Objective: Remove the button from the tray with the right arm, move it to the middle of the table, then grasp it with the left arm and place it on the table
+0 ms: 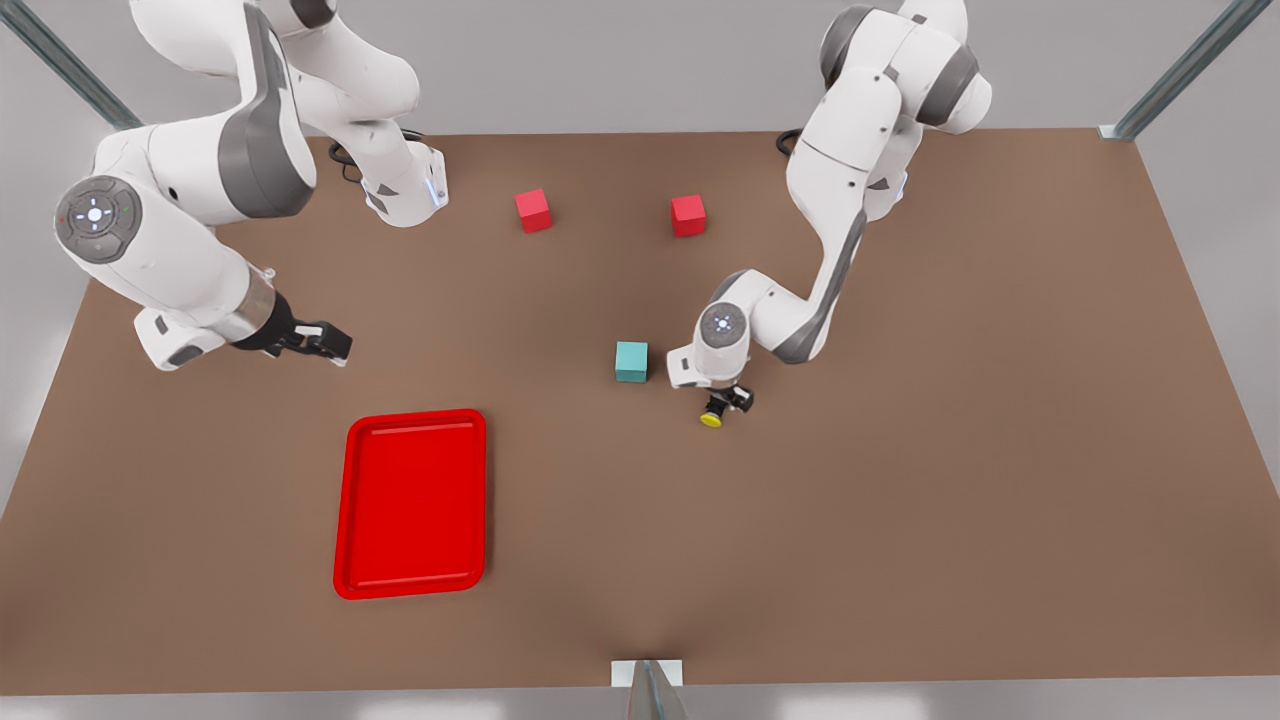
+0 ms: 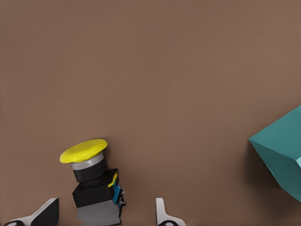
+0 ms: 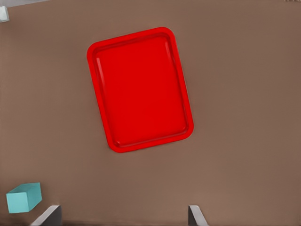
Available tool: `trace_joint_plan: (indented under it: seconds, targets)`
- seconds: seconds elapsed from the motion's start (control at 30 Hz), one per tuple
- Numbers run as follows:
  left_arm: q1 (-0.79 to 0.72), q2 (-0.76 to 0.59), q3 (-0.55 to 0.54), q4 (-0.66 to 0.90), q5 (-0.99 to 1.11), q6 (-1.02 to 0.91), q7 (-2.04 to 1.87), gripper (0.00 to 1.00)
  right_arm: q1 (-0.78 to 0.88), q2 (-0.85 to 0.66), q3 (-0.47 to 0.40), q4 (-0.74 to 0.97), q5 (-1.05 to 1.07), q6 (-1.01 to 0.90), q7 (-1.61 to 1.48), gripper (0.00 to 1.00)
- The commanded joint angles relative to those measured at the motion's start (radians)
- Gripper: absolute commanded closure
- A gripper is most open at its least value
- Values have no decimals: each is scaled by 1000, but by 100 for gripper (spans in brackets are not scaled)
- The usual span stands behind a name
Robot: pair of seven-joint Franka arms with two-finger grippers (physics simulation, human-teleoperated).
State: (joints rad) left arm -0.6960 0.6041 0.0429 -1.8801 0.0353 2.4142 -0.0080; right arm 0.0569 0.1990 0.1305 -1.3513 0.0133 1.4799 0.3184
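The button (image 1: 712, 417), a dark grey body with a yellow cap, sits at the middle of the table (image 1: 950, 470), outside the red tray (image 1: 416, 417). My left gripper (image 1: 728, 398), on the arm at the front view's right, hangs low over it. In the left wrist view the button (image 2: 91, 181) leans slightly between the open fingers (image 2: 47, 212), with a gap on each side. My right gripper (image 1: 322, 343) is open and holds nothing, beyond the tray's far end. In the right wrist view the tray (image 3: 129, 36) holds nothing and the right gripper (image 3: 122, 217) has its fingertips wide apart.
A teal cube (image 1: 631, 361) stands just to the front view's left of the left gripper, and the left wrist view shows the teal cube (image 2: 282, 155) close by. Two red cubes (image 1: 533, 210) (image 1: 688, 215) sit farther back. Bare tabletop lies at the front view's right and front.
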Motion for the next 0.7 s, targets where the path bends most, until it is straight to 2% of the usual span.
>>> trace_joint_plan:
  seconds: [0.0,0.5,0.53,0.57,0.67]
  targets:
    - [6,5,2,-4,8,46,108,0,9,3,1,1,1,-6,-243,0]
    - [13,40,2,3,-18,80,85,0,-6,22,-5,50,-85,-69,-251,0]
    - [20,39,2,3,-17,80,85,4,-5,22,-5,50,-87,-69,-249,0]
    - [20,37,2,3,-18,80,83,12,-6,22,-5,50,-87,-69,-251,0]
    - [26,33,2,1,-18,77,86,18,-15,22,-5,50,-84,-69,-249,0]
